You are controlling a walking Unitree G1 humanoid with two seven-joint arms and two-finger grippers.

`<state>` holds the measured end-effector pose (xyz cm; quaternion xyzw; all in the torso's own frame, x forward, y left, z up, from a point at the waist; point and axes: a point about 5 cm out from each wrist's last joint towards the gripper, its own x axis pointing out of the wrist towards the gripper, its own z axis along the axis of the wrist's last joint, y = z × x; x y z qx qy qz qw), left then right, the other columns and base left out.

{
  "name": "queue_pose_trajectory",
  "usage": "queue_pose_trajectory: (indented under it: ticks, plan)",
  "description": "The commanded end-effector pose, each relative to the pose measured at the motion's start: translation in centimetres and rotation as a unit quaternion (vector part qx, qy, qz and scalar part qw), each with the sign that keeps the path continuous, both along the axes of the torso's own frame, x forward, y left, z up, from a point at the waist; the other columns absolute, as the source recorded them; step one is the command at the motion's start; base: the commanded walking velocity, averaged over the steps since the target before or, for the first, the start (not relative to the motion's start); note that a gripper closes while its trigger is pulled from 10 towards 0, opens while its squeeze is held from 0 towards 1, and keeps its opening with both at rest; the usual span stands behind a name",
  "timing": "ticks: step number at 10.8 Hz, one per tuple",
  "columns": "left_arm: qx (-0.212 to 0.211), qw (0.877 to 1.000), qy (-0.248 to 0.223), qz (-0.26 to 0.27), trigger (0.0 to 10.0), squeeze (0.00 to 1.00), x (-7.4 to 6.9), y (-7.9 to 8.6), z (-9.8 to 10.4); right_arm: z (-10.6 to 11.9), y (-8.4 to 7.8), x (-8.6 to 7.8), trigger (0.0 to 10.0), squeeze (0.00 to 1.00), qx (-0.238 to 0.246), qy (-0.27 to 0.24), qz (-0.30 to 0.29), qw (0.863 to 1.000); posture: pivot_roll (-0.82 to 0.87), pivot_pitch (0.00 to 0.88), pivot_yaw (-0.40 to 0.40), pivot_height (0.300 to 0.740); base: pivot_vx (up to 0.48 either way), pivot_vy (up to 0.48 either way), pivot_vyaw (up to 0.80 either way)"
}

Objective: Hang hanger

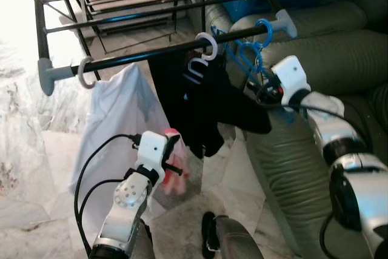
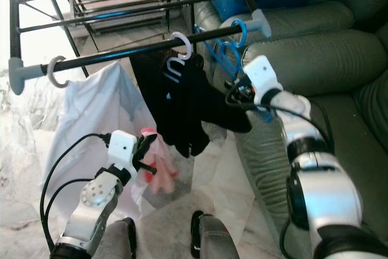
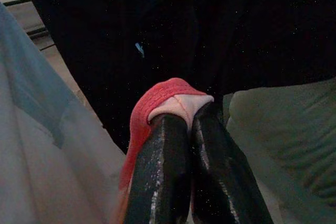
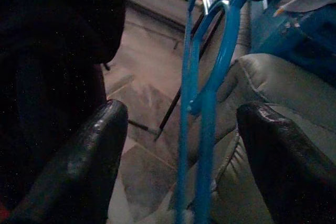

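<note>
While blue hanger hangs by hook on drying rack rail near its right end, your right gripper sits just below, jaws apart, hanger's long axis running upright between them, untouched. Right arm nearer; you look done or close. Left gripper low beside white shirt, jaws clamped together on pink cloth, near black garment.

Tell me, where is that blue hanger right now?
The blue hanger hangs near the rail's right end, beside the black garment and the sofa, with the open right gripper around it.
</note>
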<state>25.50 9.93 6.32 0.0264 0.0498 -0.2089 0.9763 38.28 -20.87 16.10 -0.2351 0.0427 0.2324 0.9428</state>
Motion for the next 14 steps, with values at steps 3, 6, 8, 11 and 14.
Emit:
queue_pose_trajectory:
  ticks: [3, 6, 8, 11, 14]
  plan:
    - [0.009, 1.000, 0.003, 0.006, 10.0, 0.00, -0.2, 0.2, -0.1, -0.1, -1.7, 0.1, 0.0, 0.00, -0.033, 0.037, -0.030, 0.998, 0.04, 0.189, -0.042, 0.740, 0.000, 0.000, 0.00]
    - [0.012, 1.000, 0.005, -0.002, 10.0, 0.00, -0.1, 0.1, -0.1, -0.5, -2.4, -0.2, 0.0, 0.00, -0.022, 0.044, -0.040, 0.998, 0.03, 0.186, -0.033, 0.740, 0.000, 0.000, 0.00]
    - [0.013, 1.000, 0.005, -0.002, 10.0, 0.00, 0.0, 0.0, -0.1, -0.3, -2.7, -0.2, 0.0, 0.00, -0.012, 0.042, -0.047, 0.998, 0.03, 0.185, -0.033, 0.740, 0.000, 0.000, 0.00]
    - [0.013, 1.000, 0.005, -0.001, 10.0, 0.00, 0.0, 0.0, -0.1, 0.0, -2.4, 0.0, 0.0, 0.00, -0.003, 0.038, -0.043, 0.998, 0.03, 0.182, -0.034, 0.740, 0.000, 0.000, 0.00]
    - [0.012, 1.000, 0.004, -0.002, 10.0, 0.00, 0.1, 0.0, -0.1, 0.5, -2.2, 0.1, 0.0, 0.00, 0.019, 0.033, -0.038, 0.999, 0.03, 0.177, -0.038, 0.740, 0.000, 0.000, 0.00]
